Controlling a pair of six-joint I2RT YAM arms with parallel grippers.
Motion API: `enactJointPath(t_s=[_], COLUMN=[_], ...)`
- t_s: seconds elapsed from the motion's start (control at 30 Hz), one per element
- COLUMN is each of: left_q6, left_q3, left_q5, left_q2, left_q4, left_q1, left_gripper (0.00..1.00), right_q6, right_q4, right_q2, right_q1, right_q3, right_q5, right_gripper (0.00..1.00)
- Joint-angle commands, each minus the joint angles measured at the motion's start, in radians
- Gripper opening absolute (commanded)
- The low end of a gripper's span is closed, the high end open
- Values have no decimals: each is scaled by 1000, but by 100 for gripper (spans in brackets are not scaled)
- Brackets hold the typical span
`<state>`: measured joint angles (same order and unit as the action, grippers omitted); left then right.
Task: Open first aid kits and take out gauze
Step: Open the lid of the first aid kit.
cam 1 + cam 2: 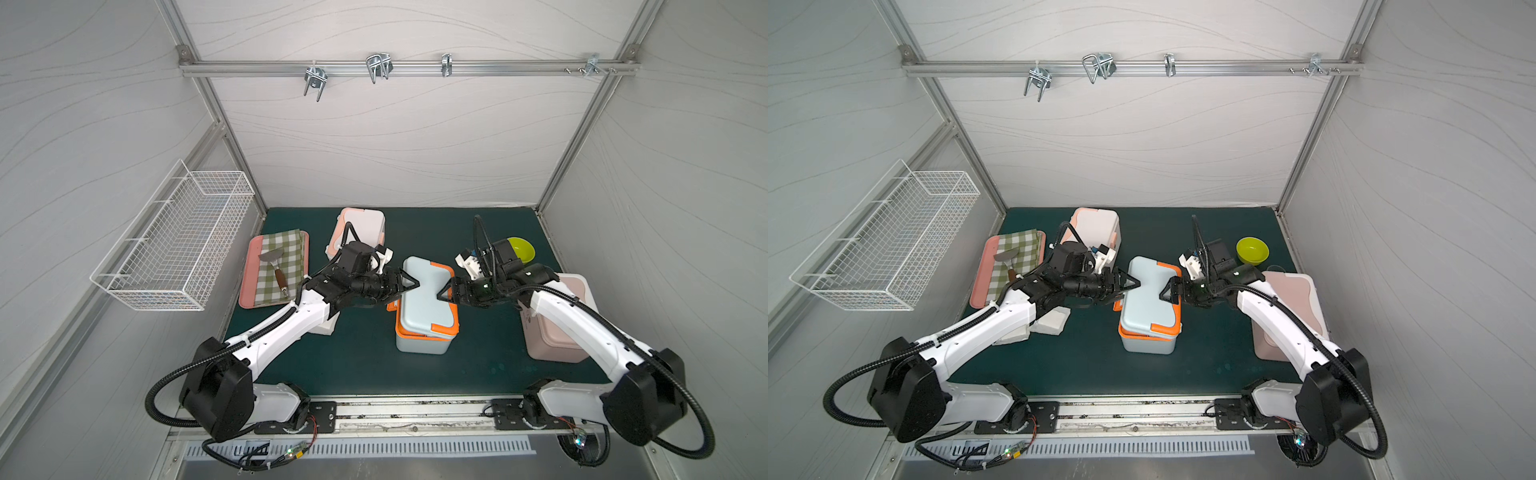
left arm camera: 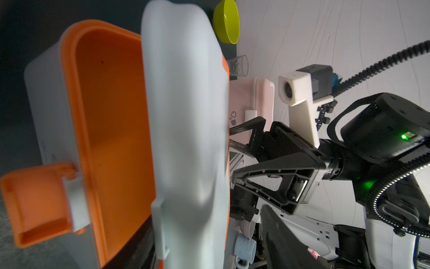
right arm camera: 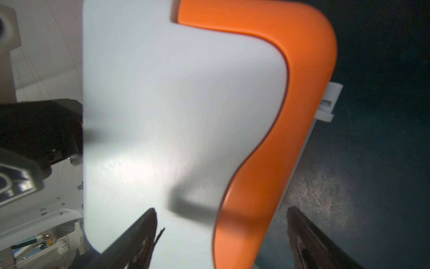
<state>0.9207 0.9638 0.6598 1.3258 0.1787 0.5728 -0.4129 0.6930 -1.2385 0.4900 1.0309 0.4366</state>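
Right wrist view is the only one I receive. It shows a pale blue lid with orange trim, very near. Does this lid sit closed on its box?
Observer: No. In both top views the lid lies askew over the blue box, not seated on it.
Operator: Is there gauze inside?
Observer: The left wrist view looks into the box. The part of its orange inside that shows is bare.
Operator: Where is the left gripper?
Observer: The left gripper is at the lid's opposite edge, facing the right gripper. Whether it grips the lid, I cannot tell.
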Motion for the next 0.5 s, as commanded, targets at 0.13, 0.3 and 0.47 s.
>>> enactJointPath(t_s=[0.13,0.3,0.47], left_q6=[-28,-77,-135], left_q3=[181,334,513], left_q5=[9,-50,-105], left_q2=[39,114,219], left_q4=[32,135,244], left_q1=[56,137,210], left_gripper=[66,67,69], right_q6=[14,13,22], right_q4=[78,87,138], right_q2=[152,319,479], right_q1=[-14,-53,-94], right_q3=[22,6,13], right_q5=[-119,-170,-296], right_gripper=[99,99,99])
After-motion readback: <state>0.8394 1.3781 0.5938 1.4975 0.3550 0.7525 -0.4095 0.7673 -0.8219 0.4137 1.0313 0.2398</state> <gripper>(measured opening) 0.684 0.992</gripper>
